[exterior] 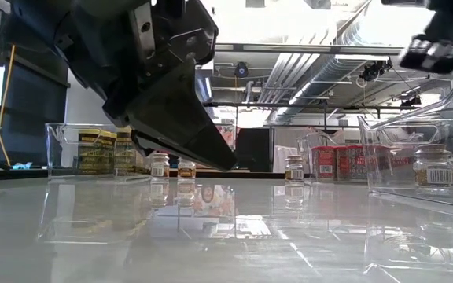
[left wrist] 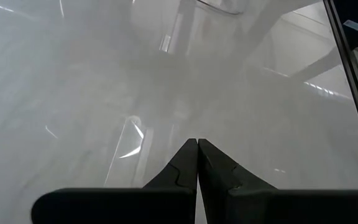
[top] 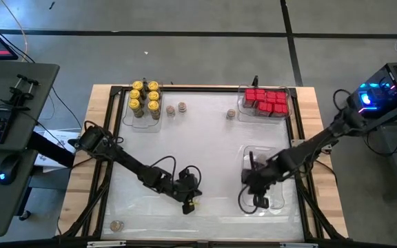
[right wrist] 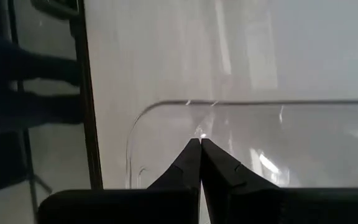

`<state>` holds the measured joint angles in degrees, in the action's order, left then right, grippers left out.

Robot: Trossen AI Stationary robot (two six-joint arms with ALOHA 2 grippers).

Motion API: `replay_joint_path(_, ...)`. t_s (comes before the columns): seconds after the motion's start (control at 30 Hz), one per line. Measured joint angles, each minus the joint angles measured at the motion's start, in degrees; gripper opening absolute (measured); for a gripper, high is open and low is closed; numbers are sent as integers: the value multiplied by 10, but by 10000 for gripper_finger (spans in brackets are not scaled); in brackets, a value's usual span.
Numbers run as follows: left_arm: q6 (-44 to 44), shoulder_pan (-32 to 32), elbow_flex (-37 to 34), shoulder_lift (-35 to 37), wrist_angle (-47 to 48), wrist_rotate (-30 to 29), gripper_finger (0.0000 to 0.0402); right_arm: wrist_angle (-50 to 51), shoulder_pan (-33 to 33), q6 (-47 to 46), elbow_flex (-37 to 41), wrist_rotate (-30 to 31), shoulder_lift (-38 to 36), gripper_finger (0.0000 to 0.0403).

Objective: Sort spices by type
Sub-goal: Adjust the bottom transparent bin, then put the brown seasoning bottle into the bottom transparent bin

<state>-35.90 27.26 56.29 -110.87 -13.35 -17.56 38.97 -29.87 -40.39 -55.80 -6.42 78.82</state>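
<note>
Now, from above, the white glossy table [top: 205, 158] carries a clear plastic tray [top: 145, 110] at its far left corner, filled with yellow-lidded round jars [top: 144, 96], and a second clear plastic tray [top: 267, 103] at the far right corner, filled with red square-topped boxes [top: 266, 101]. Between these two trays, three brown-lidded round jars [top: 182, 108] stand loose on the table, and one more jar [top: 117, 225] stands alone at the near left corner. The left gripper [top: 189, 196] hangs over the near middle of the table and the right gripper [top: 253, 180] over a third clear tray [top: 276, 176] at the near right.

At table height, the loose brown-lidded jars are small, upright glass-like jars with labels. I judge them light, stiff, rather smooth and easy to tip. The best hold is probably across the round body just under the lid.

Through the left wrist camera, the fingers [left wrist: 180, 171] are pressed together with nothing between them, above bare table.

Through the right wrist camera, the fingers [right wrist: 182, 168] are also fully closed and empty, pointing at the rounded tray rim [right wrist: 166, 106].
</note>
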Motion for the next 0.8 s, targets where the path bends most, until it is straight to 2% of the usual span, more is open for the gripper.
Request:
replay_joint_path(0.2, 0, 3, 0, 0, 1, 0, 0, -39, -37, -10, 0, -40, 69, 0)
replay_joint_path(0.33, 0, 3, 0, 0, 2, 0, 0, -77, -54, -23, 0, -41, 87, 0)
replay_joint_path(0.63, 1, 3, 0, 1, 1, 0, 0, -78, -75, -48, 0, -41, 82, 0)
replay_joint_path(0.8, 56, -11, 1, 46, 11, 46, 0, -78, -74, -87, 0, -21, 30, 0)
